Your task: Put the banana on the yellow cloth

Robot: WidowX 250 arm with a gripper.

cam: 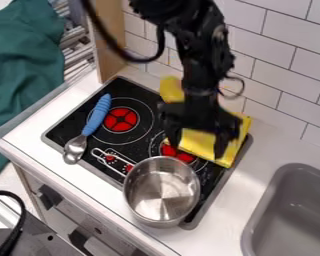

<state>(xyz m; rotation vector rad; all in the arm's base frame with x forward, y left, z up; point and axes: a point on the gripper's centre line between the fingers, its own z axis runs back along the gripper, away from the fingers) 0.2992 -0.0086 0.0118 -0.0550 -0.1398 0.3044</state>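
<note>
Steel pot [183, 181], blue-handled spoon [96, 117] on stovetop [132, 90]; gray sink [261, 212]; green cloth [19, 80].

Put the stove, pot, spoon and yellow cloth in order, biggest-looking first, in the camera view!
1. Stove
2. Pot
3. Spoon
Not sure: yellow cloth, because the gripper hides part of it.

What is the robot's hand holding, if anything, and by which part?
Nothing, it seems: the hand is open, fingers apart over the yellow cloth.

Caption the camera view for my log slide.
Black two-finger tool, open above a yellow cloth on a black stovetop, with a silver metal pot and blue-handled metal spoon nearby.
</note>
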